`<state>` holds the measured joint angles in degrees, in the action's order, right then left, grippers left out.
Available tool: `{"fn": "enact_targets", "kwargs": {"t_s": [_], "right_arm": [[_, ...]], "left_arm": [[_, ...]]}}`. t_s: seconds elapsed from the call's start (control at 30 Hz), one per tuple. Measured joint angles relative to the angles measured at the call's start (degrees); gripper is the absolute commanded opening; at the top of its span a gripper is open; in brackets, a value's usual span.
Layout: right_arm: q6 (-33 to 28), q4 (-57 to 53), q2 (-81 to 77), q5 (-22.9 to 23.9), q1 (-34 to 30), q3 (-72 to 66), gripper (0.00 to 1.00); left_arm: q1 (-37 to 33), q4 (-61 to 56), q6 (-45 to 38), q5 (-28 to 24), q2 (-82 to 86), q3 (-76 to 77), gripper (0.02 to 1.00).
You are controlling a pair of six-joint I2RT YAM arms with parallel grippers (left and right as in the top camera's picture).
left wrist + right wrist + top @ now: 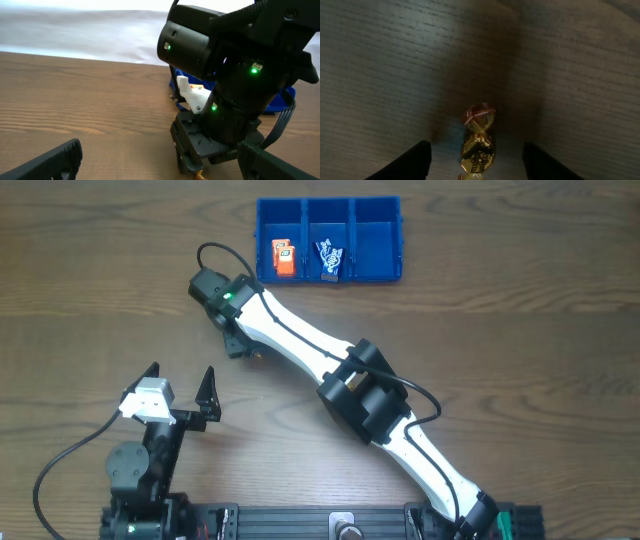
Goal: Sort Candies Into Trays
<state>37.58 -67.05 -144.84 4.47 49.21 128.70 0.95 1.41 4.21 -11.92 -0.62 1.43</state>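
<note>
The top view is bright and sharp, with even light and only faint shadows on the table. In the left wrist view the white strip behind the table is overexposed. The right wrist view is dim: a broad dark shadow lies around the candy, whose wrapper glints, slightly blurred.
</note>
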Motion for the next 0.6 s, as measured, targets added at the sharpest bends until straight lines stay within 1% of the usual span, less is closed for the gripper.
{"fn": "enact_targets", "kwargs": {"t_s": [0.2,0.27,0.33,0.37,0.47,0.6], "right_arm": [[1.2,-0.7,0.0,0.0,0.0,0.0,0.544],[1.6,-0.6,0.0,0.0,0.0,0.0,0.500],[2.1,-0.6,-0.1,-0.1,0.0,0.0,0.432],[2.3,-0.6,-0.1,-0.1,0.0,0.0,0.360],[2.6,-0.5,-0.1,-0.2,0.0,0.0,0.327],[3.0,-0.2,-0.1,-0.2,0.0,0.0,0.253]], "left_arm": [[0.0,0.0,0.0,0.0,0.0,0.0,0.996],[0.0,0.0,0.0,0.0,0.0,0.0,0.998],[0.0,0.0,0.0,0.0,0.0,0.0,0.996],[0.0,0.0,0.0,0.0,0.0,0.0,0.998],[0.0,0.0,0.0,0.0,0.0,0.0,0.998],[0.0,0.0,0.0,0.0,0.0,0.0,0.996]]}}
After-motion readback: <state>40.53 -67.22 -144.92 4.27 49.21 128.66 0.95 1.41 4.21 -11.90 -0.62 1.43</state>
